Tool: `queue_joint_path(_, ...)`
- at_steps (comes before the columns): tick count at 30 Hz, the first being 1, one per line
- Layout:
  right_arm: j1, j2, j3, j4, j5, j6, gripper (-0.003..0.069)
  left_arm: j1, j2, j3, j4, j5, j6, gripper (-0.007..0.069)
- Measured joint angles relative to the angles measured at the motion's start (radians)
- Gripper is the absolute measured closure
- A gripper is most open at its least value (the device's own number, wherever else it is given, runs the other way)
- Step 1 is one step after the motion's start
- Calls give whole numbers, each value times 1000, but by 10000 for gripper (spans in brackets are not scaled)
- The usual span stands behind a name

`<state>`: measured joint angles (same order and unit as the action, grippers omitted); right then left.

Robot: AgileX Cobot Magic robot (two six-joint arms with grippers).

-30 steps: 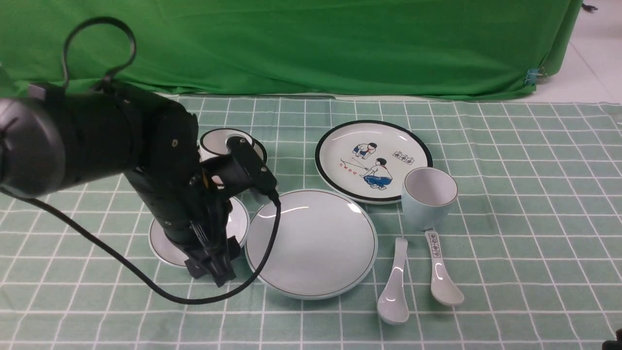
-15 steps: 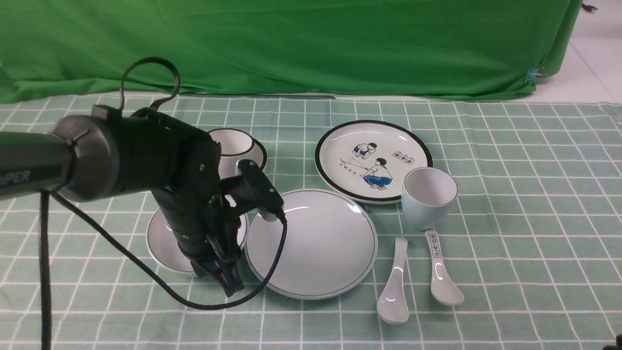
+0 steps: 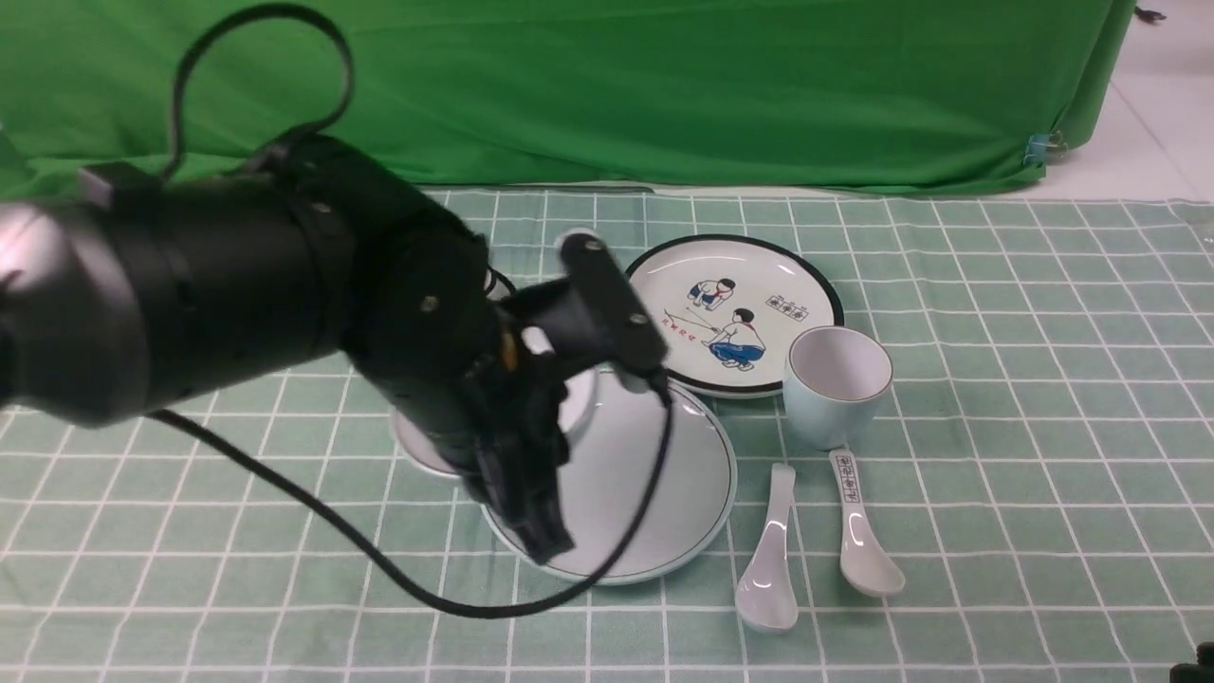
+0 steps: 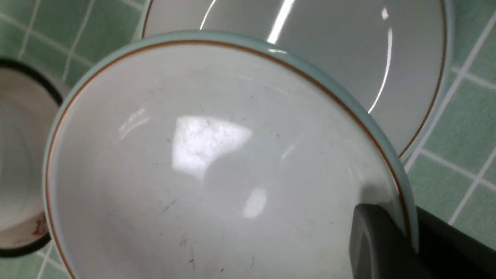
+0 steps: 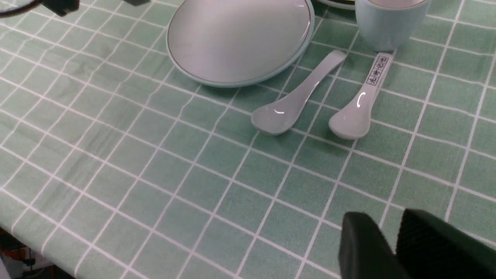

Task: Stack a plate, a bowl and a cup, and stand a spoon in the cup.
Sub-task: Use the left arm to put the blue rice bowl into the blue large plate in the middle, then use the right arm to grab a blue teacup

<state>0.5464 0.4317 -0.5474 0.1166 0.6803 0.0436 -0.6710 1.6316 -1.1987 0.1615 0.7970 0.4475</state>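
My left gripper [image 3: 541, 539] is shut on the rim of the pale bowl [image 3: 419, 448] and holds it tilted above the cloth, over the left edge of the plain plate [image 3: 678, 474]. In the left wrist view one finger is inside the bowl [image 4: 217, 162] and one outside, with the gripper [image 4: 407, 228] at the rim and the plate [image 4: 329, 50] beyond it. The cup [image 3: 839, 384] stands upright to the right of the plate. The plain spoon [image 3: 770, 560] lies in front of the cup. My right gripper [image 5: 391, 232] is part open and empty, high over the near right cloth.
A cartoon plate [image 3: 759, 285] with a black rim lies behind the plain plate and cup. A spoon with printed characters [image 3: 858, 531] lies right of the plain spoon. A black-rimmed dish [image 4: 15, 155] shows beside the held bowl. My left arm hides the back left cloth.
My left gripper has lifted the bowl off the cloth and carried it to the right, from beside the plain plate to over its left edge.
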Motion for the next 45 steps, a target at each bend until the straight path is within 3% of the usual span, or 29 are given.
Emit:
queue_joint_path(9,0,0,0,1,0,0,468,-87,201,-121,-3,-9,1,601)
queue_joint_path(21,0,2,-1,5,22,0,459,-87,274,-152,-3,-32,17,599)
queue_joint_path(24,0,3,-1,5,23,23,414,-87,274,-152,-3,-32,17,583)
queue_joint_path(29,0,16,-12,5,26,42,271,-87,274,-152,-5,-27,16,473)
queue_joint_path(31,0,46,-30,5,26,40,237,-87,261,-152,-7,-17,-22,382)
queue_joint_path(32,0,55,-35,5,26,39,235,-87,261,-152,-7,-17,-22,382)
queue_joint_path(36,0,223,-110,4,26,-37,237,-87,148,-188,-73,48,-107,186)
queue_joint_path(39,0,362,-176,4,26,-96,242,-87,50,-204,-137,84,-151,155)
queue_joint_path(42,0,558,-288,4,26,-170,243,-87,-122,-191,-203,82,-186,222)
queue_joint_path(45,0,792,-440,-4,30,-255,243,-87,-345,-117,-245,40,-216,410)
